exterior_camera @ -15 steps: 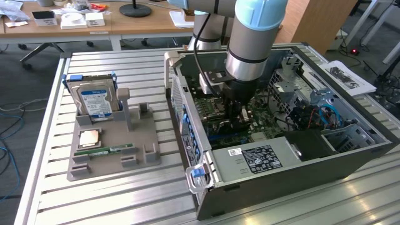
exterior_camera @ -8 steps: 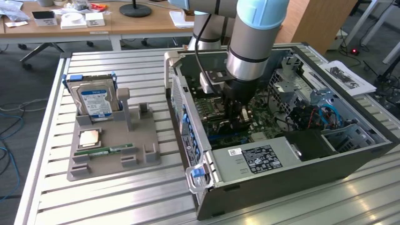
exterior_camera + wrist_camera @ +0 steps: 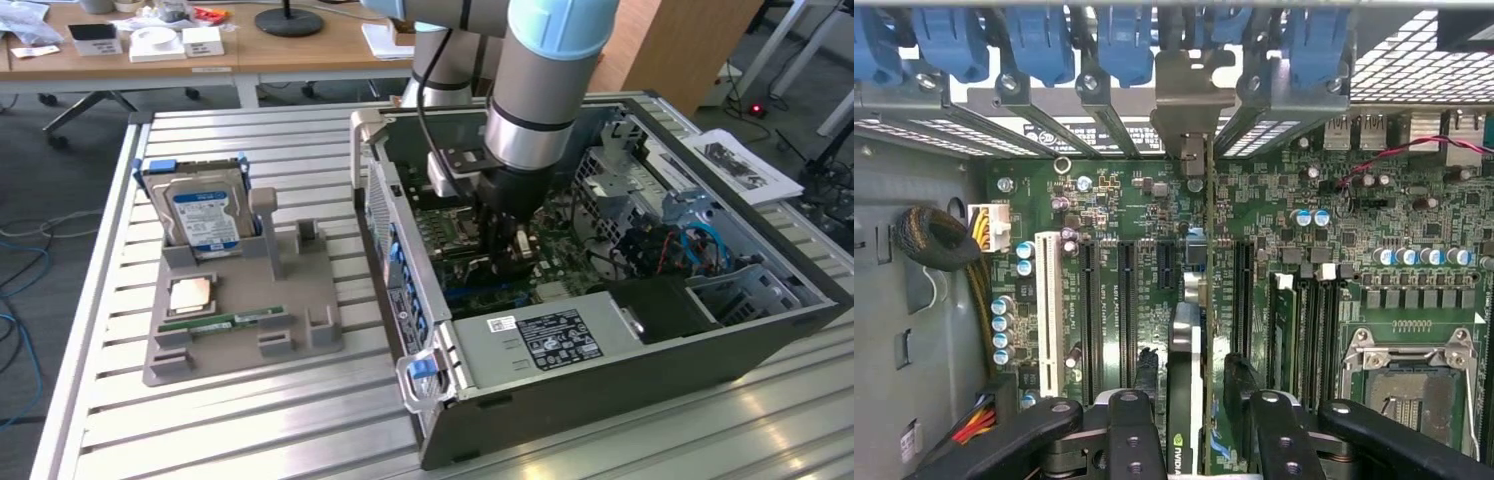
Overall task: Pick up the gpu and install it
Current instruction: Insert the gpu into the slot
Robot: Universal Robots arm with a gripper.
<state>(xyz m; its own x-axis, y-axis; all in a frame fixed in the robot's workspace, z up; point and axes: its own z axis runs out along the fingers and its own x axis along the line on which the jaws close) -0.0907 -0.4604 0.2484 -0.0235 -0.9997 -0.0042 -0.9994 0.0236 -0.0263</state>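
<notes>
The gpu (image 3: 1187, 350) stands on edge on the green motherboard (image 3: 1114, 215) inside the open computer case (image 3: 400, 250). Its metal bracket (image 3: 1194, 90) sits at the rear slot openings among the blue clips. My gripper (image 3: 1192, 395) is directly over the card, one black finger (image 3: 1239, 375) on each side, with a narrow gap showing on both sides, so it is open. In the exterior view my gripper (image 3: 505, 250) reaches down into the middle of the case and hides the card.
On the exterior view's left, a grey holder (image 3: 240, 330) carries a hard drive (image 3: 200, 215), a processor (image 3: 191, 293) and a green memory stick (image 3: 224, 322). Inside the case are a power supply (image 3: 561, 340), a drive cage (image 3: 747, 290), a cable bundle (image 3: 939, 245) and memory slots (image 3: 1304, 320).
</notes>
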